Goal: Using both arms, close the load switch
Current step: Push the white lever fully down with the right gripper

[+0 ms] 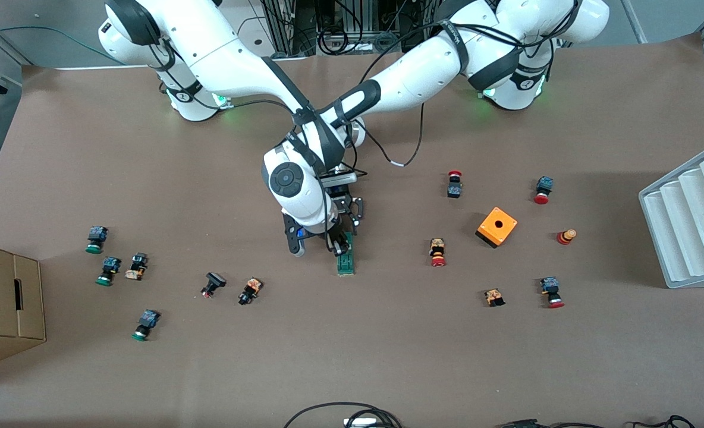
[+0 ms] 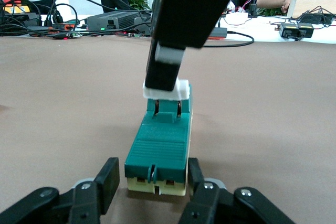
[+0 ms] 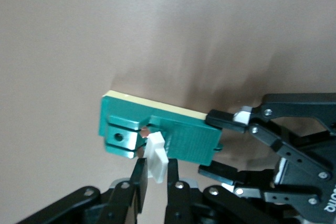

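The load switch (image 1: 345,260) lies centre frame, long axis vertical. My left gripper (image 2: 151,182) clamps its body; my right gripper (image 3: 155,178) pinches its white lever (image 3: 156,157).

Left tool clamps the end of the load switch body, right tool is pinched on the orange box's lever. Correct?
Not quite. The right tool is pinched on the white lever of the load switch itself, as the right wrist view shows; the orange box sits untouched toward the left arm's end of the table. The left tool does clamp the end of the switch body.
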You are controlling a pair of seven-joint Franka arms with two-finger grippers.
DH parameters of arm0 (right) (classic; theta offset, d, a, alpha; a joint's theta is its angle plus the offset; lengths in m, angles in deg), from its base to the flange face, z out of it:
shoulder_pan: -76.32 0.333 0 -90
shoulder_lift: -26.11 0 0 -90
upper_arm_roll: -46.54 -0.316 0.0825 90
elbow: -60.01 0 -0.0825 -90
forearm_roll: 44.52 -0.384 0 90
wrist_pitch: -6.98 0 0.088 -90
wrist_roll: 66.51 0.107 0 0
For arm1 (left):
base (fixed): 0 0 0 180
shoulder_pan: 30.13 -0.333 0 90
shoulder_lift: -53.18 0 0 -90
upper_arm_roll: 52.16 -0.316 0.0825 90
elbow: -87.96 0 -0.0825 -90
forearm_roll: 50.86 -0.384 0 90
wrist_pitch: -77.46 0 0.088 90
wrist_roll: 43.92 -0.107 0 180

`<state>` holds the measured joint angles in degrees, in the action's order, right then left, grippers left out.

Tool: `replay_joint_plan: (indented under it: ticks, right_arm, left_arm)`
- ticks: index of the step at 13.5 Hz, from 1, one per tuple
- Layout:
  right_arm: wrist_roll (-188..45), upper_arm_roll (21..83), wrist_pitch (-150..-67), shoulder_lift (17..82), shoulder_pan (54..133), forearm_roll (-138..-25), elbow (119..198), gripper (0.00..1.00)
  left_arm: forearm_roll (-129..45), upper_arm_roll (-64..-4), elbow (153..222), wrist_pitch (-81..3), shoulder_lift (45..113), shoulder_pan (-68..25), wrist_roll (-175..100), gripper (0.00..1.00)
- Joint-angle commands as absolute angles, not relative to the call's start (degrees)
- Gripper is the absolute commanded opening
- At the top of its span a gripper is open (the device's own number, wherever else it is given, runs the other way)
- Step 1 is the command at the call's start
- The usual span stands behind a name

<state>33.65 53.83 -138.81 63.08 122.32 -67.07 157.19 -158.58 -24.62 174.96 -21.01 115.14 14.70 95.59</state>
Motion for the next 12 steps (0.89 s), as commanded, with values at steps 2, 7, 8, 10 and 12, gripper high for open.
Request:
replay_joint_plan:
  ticks: [2, 7, 8, 10, 12]
  right_arm:
    - [32.45, 53.40, -140.59, 65.48, 120.70, -67.99, 154.06, 0.21]
    - [32.80, 52.70, -138.14, 66.54, 119.04, -67.99, 150.55, 0.20]
    - [32.80, 52.69, -137.17, 66.97, 118.69, -67.99, 149.32, 0.20]
    - [32.80, 52.69, -137.16, 67.59, 118.68, -67.99, 149.05, 0.20]
    - [32.89, 52.61, -137.16, 68.38, 118.59, -67.99, 147.91, 0.20]
  left_arm:
    - [-157.74, -25.00, 175.94, -21.33, 114.00, 14.78, 94.86, 0.61]
    - [-157.82, -25.00, 175.94, -21.33, 114.00, 14.78, 94.86, 0.60]
    - [-157.82, -25.00, 175.94, -21.33, 114.00, 14.78, 94.86, 0.60]
    - [-157.74, -25.00, 175.94, -21.33, 114.00, 14.78, 94.86, 0.60]
    - [-157.82, -25.00, 175.94, -21.41, 114.00, 14.78, 94.86, 0.60]
